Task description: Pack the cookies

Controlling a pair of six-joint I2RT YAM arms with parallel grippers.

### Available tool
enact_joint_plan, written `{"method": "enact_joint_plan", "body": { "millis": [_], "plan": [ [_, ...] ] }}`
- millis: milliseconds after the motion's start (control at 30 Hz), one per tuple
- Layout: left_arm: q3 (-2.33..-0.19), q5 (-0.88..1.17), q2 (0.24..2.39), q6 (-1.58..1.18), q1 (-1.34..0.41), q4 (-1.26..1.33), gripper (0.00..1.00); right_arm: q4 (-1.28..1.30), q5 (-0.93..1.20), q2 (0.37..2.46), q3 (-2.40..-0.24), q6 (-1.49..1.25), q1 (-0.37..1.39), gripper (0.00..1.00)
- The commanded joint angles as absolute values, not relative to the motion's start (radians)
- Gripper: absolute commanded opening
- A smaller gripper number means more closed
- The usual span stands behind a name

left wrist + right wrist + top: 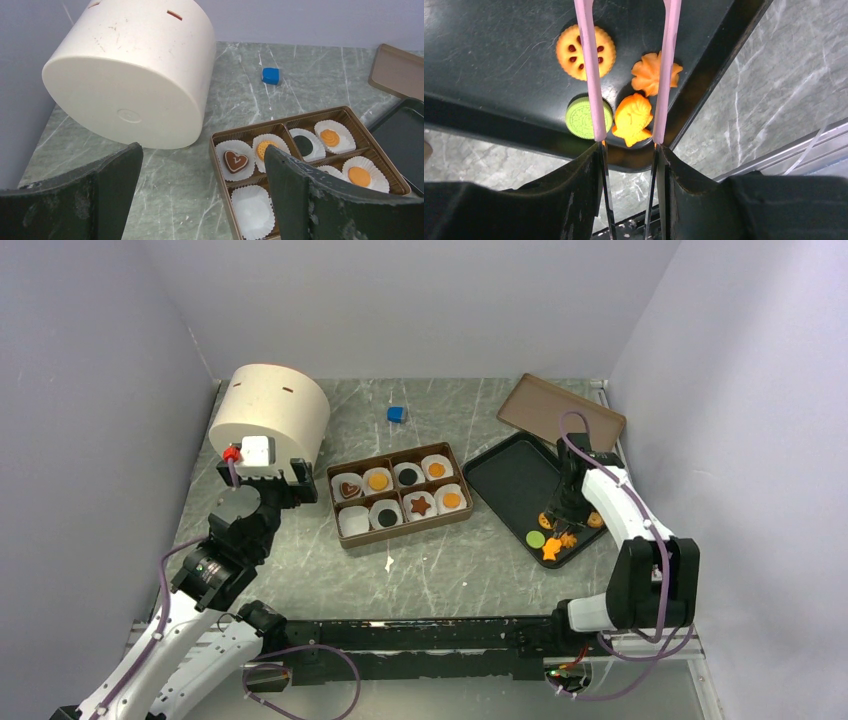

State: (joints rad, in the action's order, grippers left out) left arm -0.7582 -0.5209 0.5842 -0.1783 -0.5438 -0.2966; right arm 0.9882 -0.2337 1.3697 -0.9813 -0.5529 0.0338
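Observation:
Several cookies lie on the black tray (505, 475) at its near right corner: a green round (583, 119), an orange fish (631, 120), an orange flower (651, 74) and an orange round with red dots (573, 50). The brown box (400, 527) holds white paper cups with a heart (235, 161), a star (421, 506) and orange and black rounds; its near left cup (253, 211) is empty. My right gripper (629, 150) is shut on pink-sleeved tweezers (591, 75) above the tray; their tips are out of view. My left gripper (202, 150) is open, left of the box.
A large white cylinder (270, 415) lies on its side at the back left, just beyond my left gripper. A small blue cube (397, 414) sits behind the box. A brown lid (560, 412) leans at the back right. Walls close in on both sides.

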Motion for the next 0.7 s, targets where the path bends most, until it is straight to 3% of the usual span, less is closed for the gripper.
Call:
{"method": "enact_joint_plan", "body": {
  "millis": [0,667],
  "plan": [
    [-0.757,-0.525,0.583,-0.169,-0.551,-0.249,0.96,0.924,-0.221,1.391,-0.968,-0.510,-0.018,0.43],
    [-0.756,-0.526,0.597,-0.167,-0.557,-0.250,0.96,0.802,-0.069,1.463,-0.928,-0.439,-0.121,0.41]
  ]
}}
